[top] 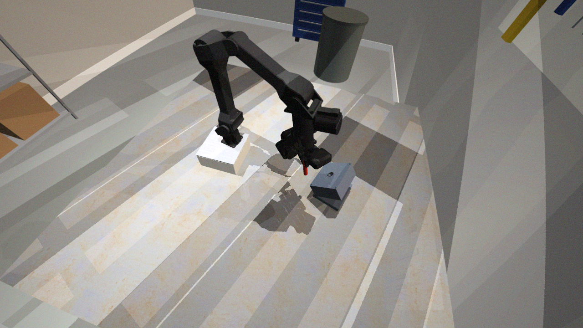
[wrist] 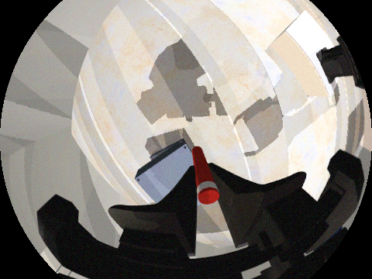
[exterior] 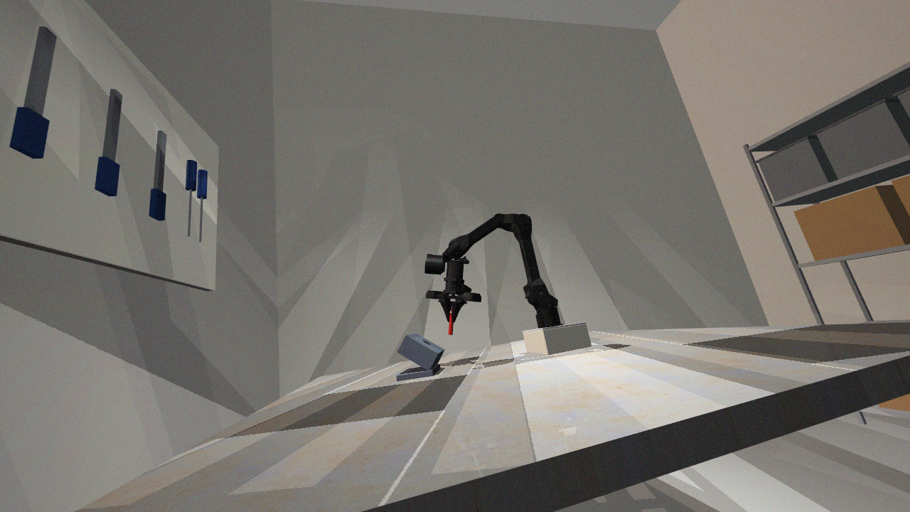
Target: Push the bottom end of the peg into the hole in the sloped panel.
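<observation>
"Exterior view: which step are you on?"

"You have the red peg [top: 305, 169] [exterior: 451, 323] [wrist: 202, 170] lifted off the counter [top: 260, 261] [exterior: 496, 414] [wrist: 232, 46]; next, likely, you tilt it to match the hole [top: 330, 174] [exterior: 426, 341]."

"And your jaws?"

"Pinching the peg: upper part between them, lower end hanging free, beside the sloped panel [top: 334, 179] [exterior: 419, 351] [wrist: 164, 170], inward of the counter's edges."

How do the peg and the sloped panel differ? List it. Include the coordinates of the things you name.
The peg [top: 305, 169] [exterior: 451, 323] [wrist: 202, 167] is red; the sloped panel [top: 339, 169] [exterior: 416, 349] [wrist: 164, 172] is blue-grey.
The peg is slim and round; the panel is broad and boxy.
The peg hangs in the pincer [top: 304, 163] [exterior: 451, 316] [wrist: 207, 182]; the panel stands on the table [top: 366, 261] [exterior: 496, 439] [wrist: 128, 66].
</observation>
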### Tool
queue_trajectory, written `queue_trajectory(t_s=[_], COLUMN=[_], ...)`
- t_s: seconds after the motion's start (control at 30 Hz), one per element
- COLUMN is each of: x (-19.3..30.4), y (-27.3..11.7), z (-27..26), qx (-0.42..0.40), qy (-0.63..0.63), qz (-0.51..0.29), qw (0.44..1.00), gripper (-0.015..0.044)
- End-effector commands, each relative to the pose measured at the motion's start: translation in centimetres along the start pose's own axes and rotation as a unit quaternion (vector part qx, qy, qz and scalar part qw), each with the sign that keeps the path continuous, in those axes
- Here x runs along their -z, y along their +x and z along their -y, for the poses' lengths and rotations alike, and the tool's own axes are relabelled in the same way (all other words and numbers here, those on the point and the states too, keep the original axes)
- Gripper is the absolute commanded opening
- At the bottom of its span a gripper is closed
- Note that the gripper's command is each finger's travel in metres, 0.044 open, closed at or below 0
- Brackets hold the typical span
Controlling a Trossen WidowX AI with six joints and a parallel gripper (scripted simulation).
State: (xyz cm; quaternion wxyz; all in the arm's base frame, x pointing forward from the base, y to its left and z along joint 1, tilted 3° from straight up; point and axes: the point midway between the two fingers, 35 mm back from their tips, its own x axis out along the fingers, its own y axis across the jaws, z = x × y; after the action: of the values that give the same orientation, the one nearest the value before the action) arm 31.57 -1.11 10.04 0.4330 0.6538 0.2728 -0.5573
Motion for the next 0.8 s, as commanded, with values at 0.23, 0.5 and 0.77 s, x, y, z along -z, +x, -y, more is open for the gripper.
queue_trajectory(t_s=[0.23,0.5,0.77], x=[0.9,1.7,2.5], y=[-1.0,-1.6,-2.3], z=[0.2,0.4,0.7], qx=[-0.038,-0.065,-0.092], qy=[-0.038,-0.066,-0.093], qz=[-0.013,-0.022,-0.031], qw=[0.998,0.995,0.991], gripper=[0.0,0.0,0.0])
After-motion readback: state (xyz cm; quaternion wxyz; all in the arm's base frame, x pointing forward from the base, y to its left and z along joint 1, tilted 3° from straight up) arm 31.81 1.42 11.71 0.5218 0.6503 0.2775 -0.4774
